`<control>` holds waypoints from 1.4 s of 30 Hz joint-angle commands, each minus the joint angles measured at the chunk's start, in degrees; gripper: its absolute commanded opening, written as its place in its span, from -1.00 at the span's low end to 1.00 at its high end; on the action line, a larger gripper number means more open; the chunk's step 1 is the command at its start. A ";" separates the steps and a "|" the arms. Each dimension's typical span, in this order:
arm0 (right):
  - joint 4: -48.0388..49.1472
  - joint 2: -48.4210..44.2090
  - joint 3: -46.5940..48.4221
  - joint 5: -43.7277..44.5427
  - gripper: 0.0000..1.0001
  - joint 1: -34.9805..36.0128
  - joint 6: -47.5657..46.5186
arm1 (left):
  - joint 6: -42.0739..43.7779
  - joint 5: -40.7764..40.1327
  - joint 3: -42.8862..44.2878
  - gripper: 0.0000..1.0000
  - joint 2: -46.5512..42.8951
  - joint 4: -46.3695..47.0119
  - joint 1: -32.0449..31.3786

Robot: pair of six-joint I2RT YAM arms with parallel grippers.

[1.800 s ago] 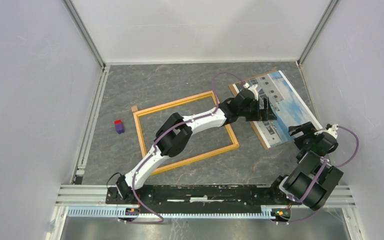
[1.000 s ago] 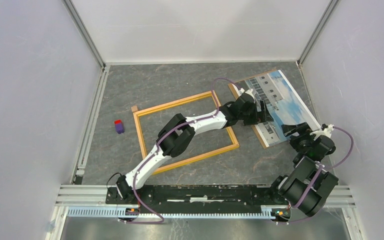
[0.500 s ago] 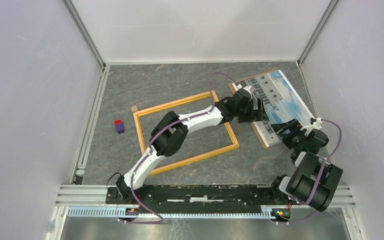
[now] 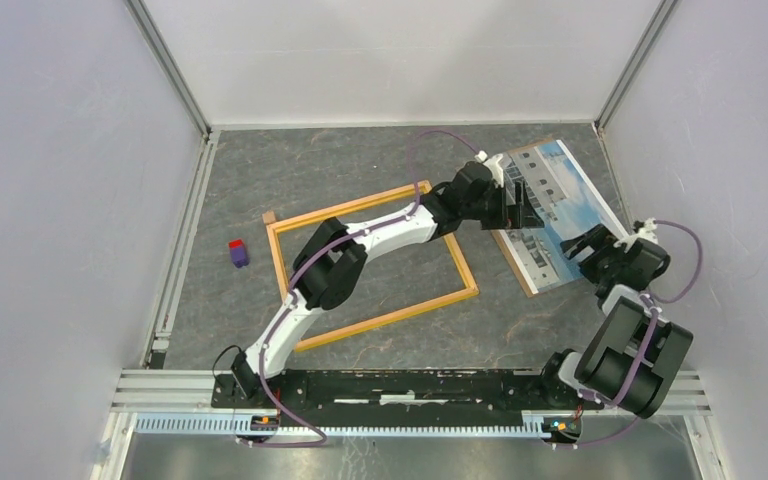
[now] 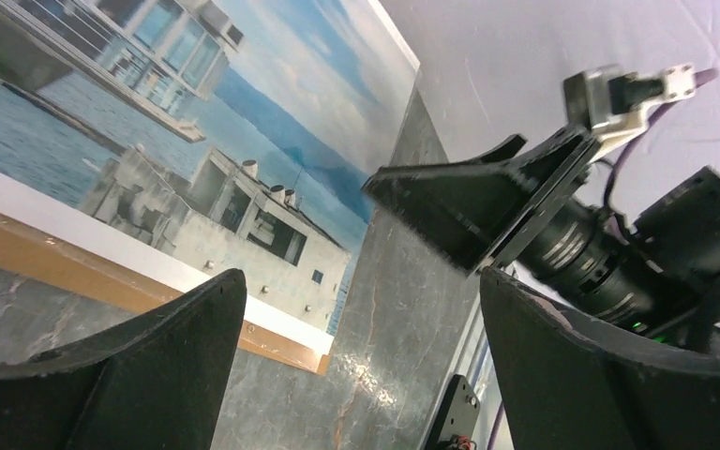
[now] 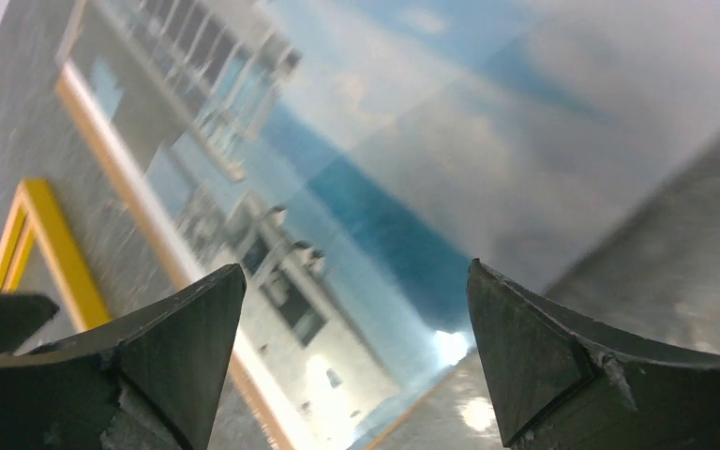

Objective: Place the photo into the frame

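The photo (image 4: 565,185), a pale building under blue sky, lies at the back right on a brown backing board (image 4: 513,262). The frame (image 4: 285,272) of orange-yellow wood lies flat mid-table with nothing inside it. My left gripper (image 4: 520,208) reaches across the frame's far right corner and stands open over the photo's left part. In the left wrist view the photo (image 5: 197,141) and the board's edge (image 5: 103,277) lie ahead of its wide jaws (image 5: 361,281). My right gripper (image 4: 585,245) is open at the photo's near right corner. Its wrist view shows the photo (image 6: 384,159) between its fingers (image 6: 356,277).
A small purple and red block (image 4: 238,253) stands left of the frame. Grey walls close in on the left, back and right, and the right wall runs close to the photo. The frame's yellow bar (image 6: 47,244) appears at the left of the right wrist view.
My left gripper has shifted toward the back over the photo. The right arm swung in toward the photo's near corner, then drew slightly right. Both stayed open.
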 commanded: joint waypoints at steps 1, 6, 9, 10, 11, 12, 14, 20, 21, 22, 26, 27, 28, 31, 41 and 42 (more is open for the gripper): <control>-3.32 0.49 2.09 7.20 0.89 -5.17 -1.66 | -2.54 4.61 3.60 1.00 3.49 4.68 -1.18; 1.63 3.87 0.93 3.03 0.88 -9.59 1.04 | -0.05 0.59 4.40 1.00 4.48 4.84 -2.22; 3.69 6.53 0.59 -0.21 0.87 -10.26 1.44 | -0.48 -1.18 5.76 1.00 6.11 3.47 -2.22; 4.66 7.10 0.30 -1.59 0.85 -10.26 1.77 | -0.69 -1.22 6.32 1.00 6.49 2.53 -2.22; 6.12 7.63 -0.42 -2.99 0.83 -10.24 2.48 | -0.80 -1.13 6.47 1.00 6.53 1.79 -2.22; 7.94 7.69 -1.47 -4.35 0.81 -10.12 3.68 | -0.54 -1.19 6.32 1.00 6.24 1.11 -2.24; 11.88 7.14 -4.14 -6.24 0.81 -9.69 4.97 | 1.42 -2.54 5.66 1.00 4.51 -1.61 -2.23; 14.22 5.44 -5.76 -6.65 0.79 -3.52 6.84 | 5.64 -8.64 2.82 1.00 -3.33 -13.52 -0.17; 13.77 5.06 -5.68 -6.03 0.79 -1.66 6.98 | 5.54 -8.73 1.20 1.00 -4.58 -13.68 0.54; 13.56 4.74 -5.71 -5.87 0.79 -0.04 7.27 | 5.42 -8.39 -0.12 1.00 -6.25 -13.27 1.21; 11.25 2.24 -6.18 -4.34 0.78 8.49 8.65 | 3.81 -6.59 -5.70 1.00 -9.81 -10.65 4.60; 9.88 1.35 -5.98 -4.27 0.78 10.27 8.69 | 3.31 -5.95 -6.61 1.00 -10.18 -10.02 5.71; 8.15 0.38 -5.71 -4.29 0.78 11.30 8.13 | 2.83 -5.36 -7.15 1.00 -10.26 -9.62 6.40; -2.16 -4.07 -2.50 -0.78 0.78 12.22 1.77 | 1.97 -3.02 -7.42 1.00 -9.23 -9.38 7.51; -20.46 7.07 24.71 19.07 0.85 12.13 -14.62 | -5.62 -2.99 -5.20 1.00 -5.74 -6.43 5.30; -21.76 10.12 27.79 20.56 0.85 12.14 -15.32 | -6.30 -3.78 -5.23 1.00 -5.65 -6.48 5.16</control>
